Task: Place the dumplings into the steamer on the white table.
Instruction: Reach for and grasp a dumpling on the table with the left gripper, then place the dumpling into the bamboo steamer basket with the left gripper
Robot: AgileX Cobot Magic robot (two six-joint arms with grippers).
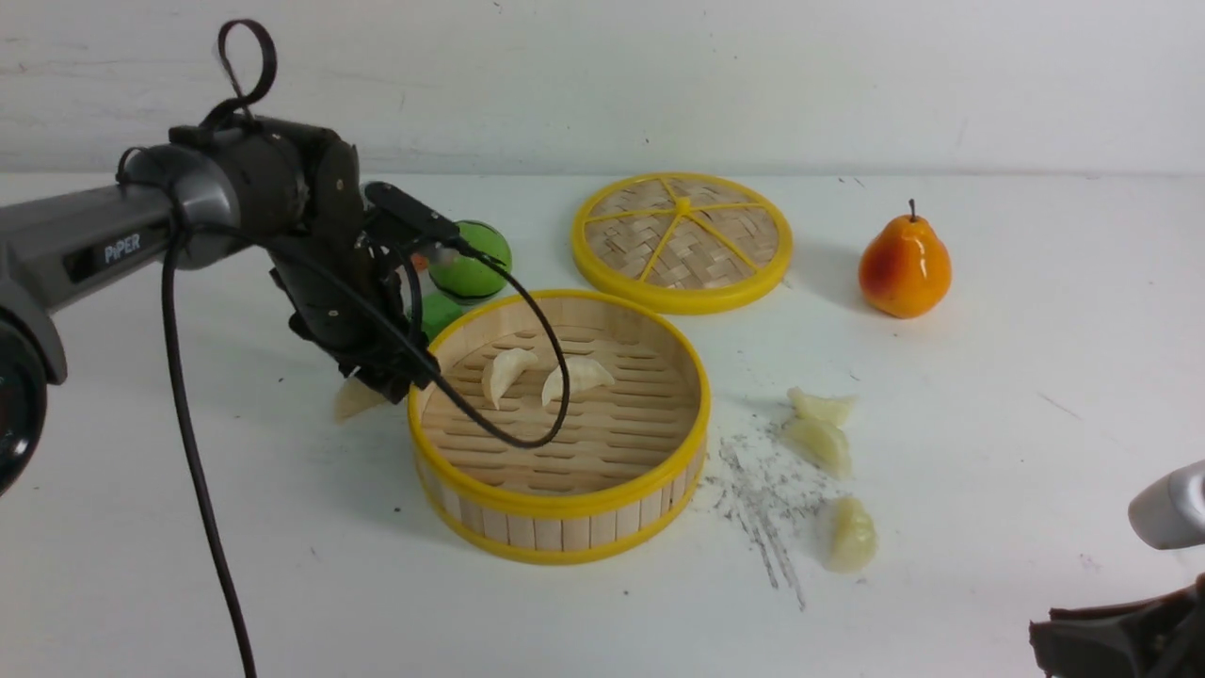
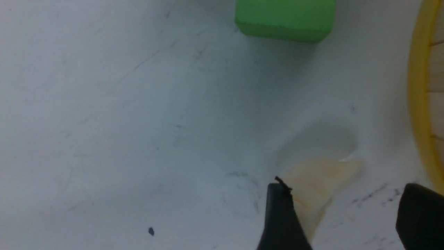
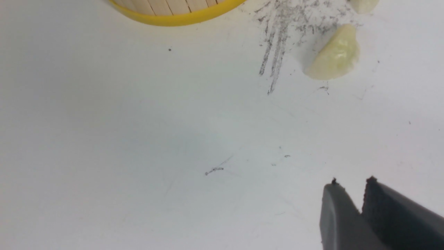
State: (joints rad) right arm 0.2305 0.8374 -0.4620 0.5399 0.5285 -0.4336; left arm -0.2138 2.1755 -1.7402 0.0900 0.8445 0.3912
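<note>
Hovering low at the steamer's [image 1: 565, 504] left side, your left gripper [image 2: 343, 194] has its jaws spread wide around a cream dumpling [image 1: 354, 402]. It lies on the white table [image 1: 282, 565] just outside the yellow rim, close against one finger. Two more cream dumplings [image 1: 508, 372] sit side by side on the slatted floor inside the basket. Off to the steamer's right, three greenish dumplings [image 1: 821, 443] rest on the table by the dark scratch marks [image 1: 753, 499]. Your right gripper [image 3: 352, 182] is low at the near right corner, fingers slightly apart, holding nothing. A green block [image 2: 284, 17] sits beyond the left gripper, and the woven lid [image 1: 682, 242] and pear [image 1: 904, 266] lie farther back.
</note>
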